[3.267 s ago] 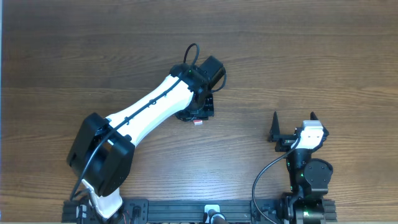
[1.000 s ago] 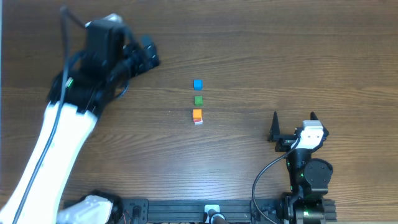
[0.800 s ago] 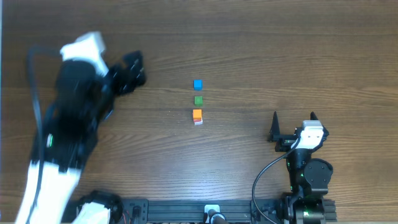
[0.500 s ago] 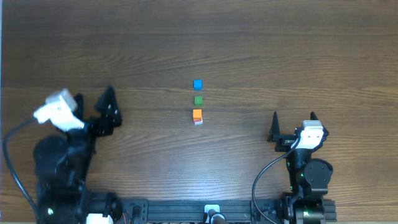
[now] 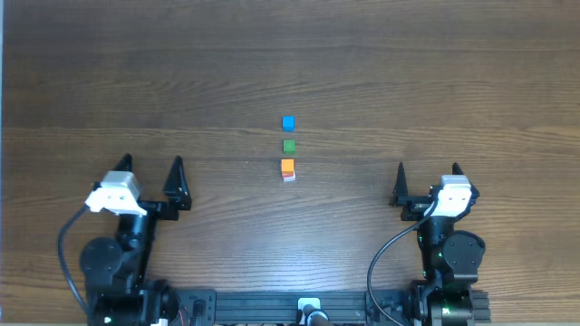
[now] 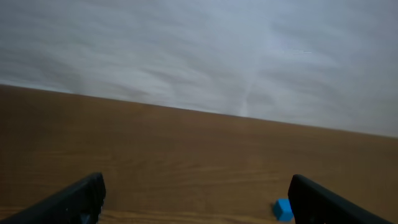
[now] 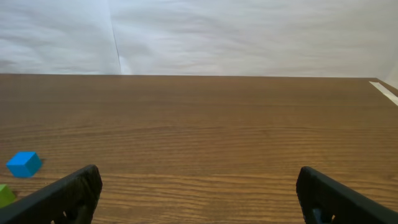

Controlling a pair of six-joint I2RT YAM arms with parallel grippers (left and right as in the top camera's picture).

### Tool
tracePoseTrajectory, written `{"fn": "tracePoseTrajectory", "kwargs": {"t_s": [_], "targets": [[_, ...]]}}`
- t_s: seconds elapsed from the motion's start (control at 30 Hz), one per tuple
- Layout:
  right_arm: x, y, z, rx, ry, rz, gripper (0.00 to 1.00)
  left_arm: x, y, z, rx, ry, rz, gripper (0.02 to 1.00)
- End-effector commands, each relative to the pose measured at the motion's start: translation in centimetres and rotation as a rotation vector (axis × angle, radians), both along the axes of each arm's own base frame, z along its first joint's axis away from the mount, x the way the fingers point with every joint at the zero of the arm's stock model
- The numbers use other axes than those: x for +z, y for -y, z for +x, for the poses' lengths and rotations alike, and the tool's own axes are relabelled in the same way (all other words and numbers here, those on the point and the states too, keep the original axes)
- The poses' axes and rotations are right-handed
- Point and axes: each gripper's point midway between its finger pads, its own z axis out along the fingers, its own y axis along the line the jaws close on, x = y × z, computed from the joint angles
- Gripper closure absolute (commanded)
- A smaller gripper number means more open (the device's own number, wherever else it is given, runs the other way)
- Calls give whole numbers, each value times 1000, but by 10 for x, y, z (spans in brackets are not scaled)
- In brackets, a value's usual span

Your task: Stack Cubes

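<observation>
Three small cubes lie in a line at the table's middle: a blue cube [image 5: 288, 123] farthest from the arms, a green cube [image 5: 289, 146] in front of it, then an orange cube [image 5: 287, 167] sitting on a red one, of which a sliver [image 5: 289, 177] shows. My left gripper [image 5: 150, 167] stands open near its base at the left, well clear of the cubes. My right gripper [image 5: 428, 170] stands open at the right, also empty. The blue cube [image 6: 283, 210] shows far off in the left wrist view. The right wrist view holds the blue cube [image 7: 24, 163] and the green cube [image 7: 5, 194].
The wooden table [image 5: 435, 72] is bare around the cubes. A white wall [image 7: 249, 37] rises behind its far edge. A pale strip [image 7: 385, 92] marks the table's far right corner.
My left arm has drawn back from the middle of the table to its base, gripper open and empty. The cubes and the right arm have stayed put.
</observation>
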Motion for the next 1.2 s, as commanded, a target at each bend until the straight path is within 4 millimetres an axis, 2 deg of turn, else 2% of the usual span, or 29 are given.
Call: {"fn": "tracePoseTrajectory", "kwargs": {"t_s": [0.03,0.37,1.2], "targets": [[-2,-2,0,12,1,-7,9,-20,11,-1,-71,13,89,69],[-1,-2,0,12,2,-7,7,-54,15,2,-97,-32,130,20],[-1,-2,0,12,2,-7,7,-54,16,3,-101,-22,129,20]]}}
